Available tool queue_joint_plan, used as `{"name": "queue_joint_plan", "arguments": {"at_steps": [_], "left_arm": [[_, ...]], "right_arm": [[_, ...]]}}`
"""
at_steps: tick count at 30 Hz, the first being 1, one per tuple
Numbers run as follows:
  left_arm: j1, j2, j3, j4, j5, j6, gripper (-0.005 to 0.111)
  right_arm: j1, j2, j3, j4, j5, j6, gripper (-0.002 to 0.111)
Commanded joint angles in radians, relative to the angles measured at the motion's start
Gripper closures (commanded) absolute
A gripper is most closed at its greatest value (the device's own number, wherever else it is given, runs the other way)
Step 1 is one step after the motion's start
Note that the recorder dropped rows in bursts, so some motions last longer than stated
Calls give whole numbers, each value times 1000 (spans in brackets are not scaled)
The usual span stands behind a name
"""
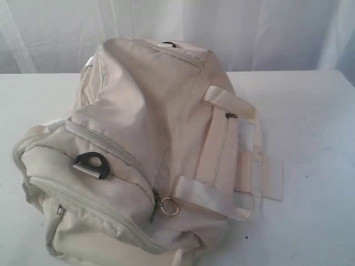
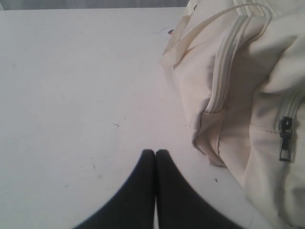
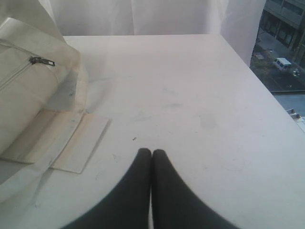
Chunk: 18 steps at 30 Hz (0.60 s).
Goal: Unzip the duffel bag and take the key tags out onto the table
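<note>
On the left, the left gripper (image 2: 155, 152) hangs over the table (image 2: 71, 95), black tips pressed tight together and holding nothing. The bag (image 2: 238, 95) is just beside it, mostly cut off at the frame edge. In the middle, the exterior view shows the bag lying on the table, its near end running out of the picture. A black D-ring (image 1: 91, 165) sits on that end. The ring pull (image 1: 169, 209) hangs at the close end of the top zip, which looks shut, so the inside is hidden. To the right, a handle (image 1: 244, 166) spills onto the table, its flap (image 3: 78, 143) lying flat. The right gripper (image 3: 151, 151) hangs near it, tips together, empty.
</note>
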Motion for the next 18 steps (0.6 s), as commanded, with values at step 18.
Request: {"name": "queue_joint_plan", "arguments": {"at_steps": [18], "left_arm": [[-6, -5, 3, -7, -239, -4, 107]], "right_arm": [[-8, -6, -2, 0, -8, 3, 108]]}}
